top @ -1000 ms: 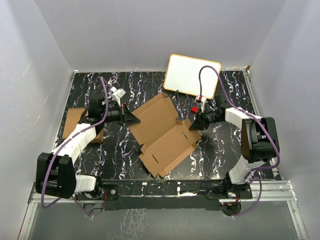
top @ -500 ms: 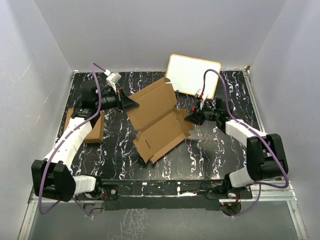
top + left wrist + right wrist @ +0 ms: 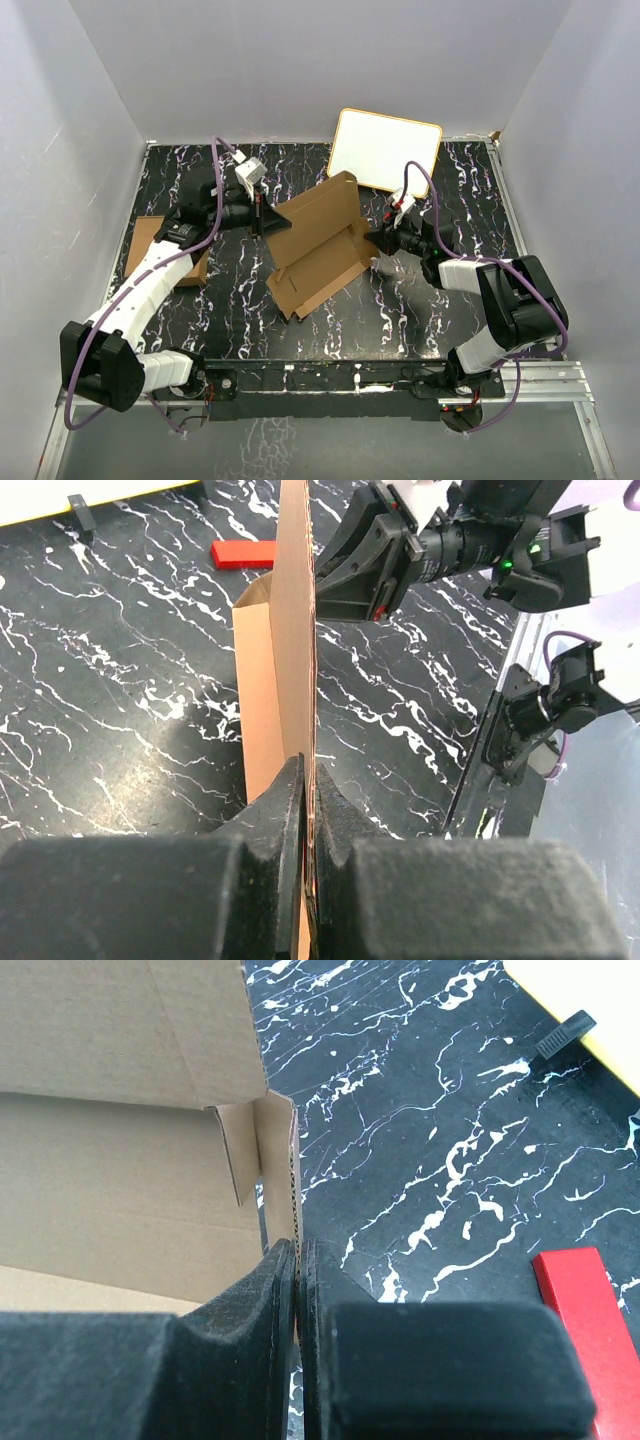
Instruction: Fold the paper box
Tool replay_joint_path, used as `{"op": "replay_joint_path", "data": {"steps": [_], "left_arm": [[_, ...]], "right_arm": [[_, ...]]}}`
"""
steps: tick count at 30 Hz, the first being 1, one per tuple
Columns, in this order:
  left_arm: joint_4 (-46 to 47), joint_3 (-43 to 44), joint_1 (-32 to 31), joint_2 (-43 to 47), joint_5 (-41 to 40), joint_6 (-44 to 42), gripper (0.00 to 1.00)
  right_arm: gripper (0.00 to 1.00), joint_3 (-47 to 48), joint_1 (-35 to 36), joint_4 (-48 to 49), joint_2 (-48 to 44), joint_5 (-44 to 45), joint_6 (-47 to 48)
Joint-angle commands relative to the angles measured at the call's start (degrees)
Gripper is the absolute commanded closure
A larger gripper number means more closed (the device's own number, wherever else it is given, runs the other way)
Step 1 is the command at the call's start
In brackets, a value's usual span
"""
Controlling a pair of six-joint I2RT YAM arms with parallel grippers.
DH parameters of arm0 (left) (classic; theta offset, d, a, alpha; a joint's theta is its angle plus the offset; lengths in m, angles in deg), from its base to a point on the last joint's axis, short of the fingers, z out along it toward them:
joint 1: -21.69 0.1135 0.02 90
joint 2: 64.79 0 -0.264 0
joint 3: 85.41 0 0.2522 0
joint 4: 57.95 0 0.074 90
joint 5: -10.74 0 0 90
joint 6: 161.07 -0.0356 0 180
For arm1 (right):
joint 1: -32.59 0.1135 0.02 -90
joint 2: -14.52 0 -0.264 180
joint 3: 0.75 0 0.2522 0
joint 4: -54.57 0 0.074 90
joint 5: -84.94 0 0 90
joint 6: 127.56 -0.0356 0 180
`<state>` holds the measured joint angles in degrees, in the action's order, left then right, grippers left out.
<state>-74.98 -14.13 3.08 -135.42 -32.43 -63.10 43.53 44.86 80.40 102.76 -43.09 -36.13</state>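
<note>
The paper box (image 3: 315, 245) is a creased brown cardboard sheet, lifted off the black marbled table (image 3: 420, 310) and bent into a steep fold between my two arms. My left gripper (image 3: 268, 222) is shut on its upper left edge; in the left wrist view the sheet (image 3: 295, 630) stands edge-on between the jaws (image 3: 308, 780). My right gripper (image 3: 376, 240) is shut on a side flap at its right edge; in the right wrist view the flap (image 3: 280, 1160) rises from the closed jaws (image 3: 298, 1260). The lower corner of the sheet reaches toward the table.
A white board with a yellow rim (image 3: 385, 150) leans at the back. A red block (image 3: 585, 1305) lies on the table by my right gripper, also in the left wrist view (image 3: 243, 552). Brown cartons (image 3: 155, 245) lie at the left under my left arm.
Both grippers have moved toward each other and lifted the sheet. It went from lying nearly flat and spread out to a narrower, steeper fold.
</note>
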Motion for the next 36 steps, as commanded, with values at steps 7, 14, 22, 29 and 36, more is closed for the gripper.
{"op": "replay_joint_path", "data": {"steps": [7, 14, 22, 29, 36], "left_arm": [[0.3, -3.9, -1.8, 2.9, 1.2, -2.3, 1.0], [0.6, -4.6, -2.1, 4.5, 0.0, -2.5, 1.0], [-0.5, -3.0, -2.1, 3.9, -0.9, -3.5, 1.0], [-2.4, -1.6, -2.1, 3.4, -2.2, -5.0, 1.0], [-2.8, -0.4, -2.1, 3.4, -3.1, -5.7, 1.0]], "right_arm": [[0.89, 0.9, 0.4, -1.6, -4.0, -7.2, 12.1], [0.82, 4.8, -0.5, -9.5, -4.9, -8.0, 14.3], [0.79, 8.7, -0.6, -16.1, -5.4, -6.8, 16.6], [0.73, 13.6, -3.9, -29.5, -6.5, -12.6, 22.3], [0.62, 19.9, -7.9, -45.8, -5.7, -20.3, 30.1]]}}
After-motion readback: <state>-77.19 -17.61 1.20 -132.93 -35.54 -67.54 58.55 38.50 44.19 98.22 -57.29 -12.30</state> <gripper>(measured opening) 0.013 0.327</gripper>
